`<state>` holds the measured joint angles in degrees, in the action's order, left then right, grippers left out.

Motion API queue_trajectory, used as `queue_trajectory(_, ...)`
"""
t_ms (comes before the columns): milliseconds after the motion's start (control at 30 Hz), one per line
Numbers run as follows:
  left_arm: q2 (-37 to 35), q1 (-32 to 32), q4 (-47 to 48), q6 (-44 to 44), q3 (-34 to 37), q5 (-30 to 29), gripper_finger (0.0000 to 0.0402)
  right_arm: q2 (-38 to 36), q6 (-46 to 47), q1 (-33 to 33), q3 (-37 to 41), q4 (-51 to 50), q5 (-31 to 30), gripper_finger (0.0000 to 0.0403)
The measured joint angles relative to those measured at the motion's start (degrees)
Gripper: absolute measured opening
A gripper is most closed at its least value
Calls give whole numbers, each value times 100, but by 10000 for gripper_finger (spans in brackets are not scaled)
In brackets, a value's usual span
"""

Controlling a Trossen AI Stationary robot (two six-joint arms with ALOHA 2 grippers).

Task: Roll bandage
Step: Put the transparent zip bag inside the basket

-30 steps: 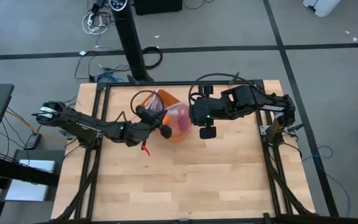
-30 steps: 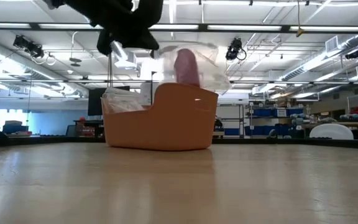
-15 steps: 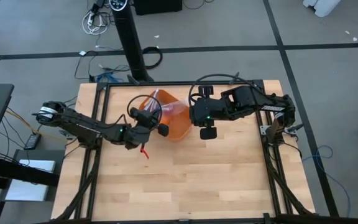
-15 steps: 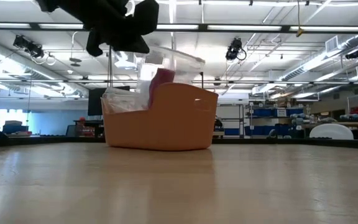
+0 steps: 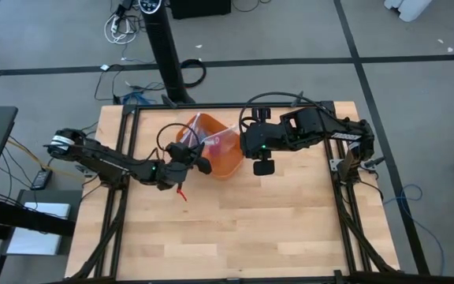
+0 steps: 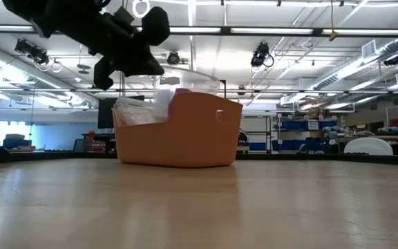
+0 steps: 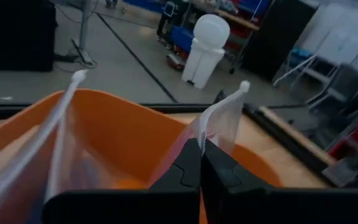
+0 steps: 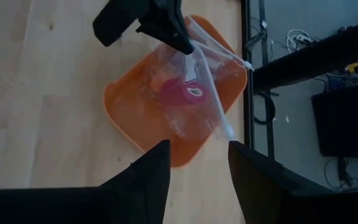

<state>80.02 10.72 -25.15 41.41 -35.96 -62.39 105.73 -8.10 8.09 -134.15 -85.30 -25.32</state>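
your left gripper (image 8: 182, 42) is clenched on the clear bag (image 8: 194, 93) over the orange bin (image 8: 129, 112); right gripper (image 8: 194, 165), fingers apart, should stay still while the left lowers the bag into the bin and lets go.

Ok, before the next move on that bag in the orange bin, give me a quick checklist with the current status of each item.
1. Left gripper pinching the clear plastic bag at its edge: ok, fingers shut on it.
2. Bandage inside the bag, as a pink roll: ok.
3. Bag within the orange bin: ok, lower part sits in the bin.
4. Right gripper free and open, above the bin's edge: ok, holds nothing.
5. Bag mouth open for reaching in: cannot tell.
6. Bin upright on the table: ok.
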Motion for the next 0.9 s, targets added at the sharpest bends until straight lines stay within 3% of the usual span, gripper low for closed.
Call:
queue_trajectory(267, 13, 114, -1055, -81, -3, 0, 1, 0, -59, -6, 0, 1, 0, 160)
queue_trajectory(433, 251, 249, -1093, -30, -3, -622, 1, 0, -105, -6, 0, -4, 0, 160)
queue_trajectory(900, 1203, 359, -1451, 1206, -3, -1181, 2, 0, -107, -4, 0, -7, 152, 160)
